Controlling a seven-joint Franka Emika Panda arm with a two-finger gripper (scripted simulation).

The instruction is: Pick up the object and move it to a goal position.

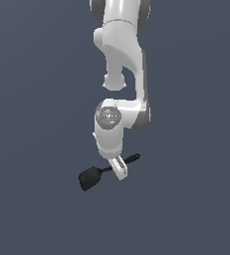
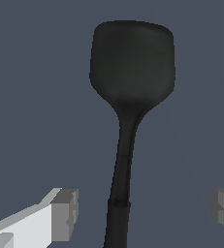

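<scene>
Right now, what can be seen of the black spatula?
The spatula is small, matte black and looks like plastic: a flat, rounded-square blade narrowing into a thin straight handle with a slightly thicker end section. In the exterior view it lies slanted, blade toward that view's left. The end effector straddles the handle with its fingers spread apart on either side, neither touching it. Nothing else is seen touching it.

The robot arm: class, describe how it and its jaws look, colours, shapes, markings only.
The arm is glossy white with rounded, tube-like segments and dark grey bands at the joints. A grey round cap sits on the wrist. The gripper is white; in the wrist view its fingertips are blocky grey pads. No cables or markings show.
</scene>
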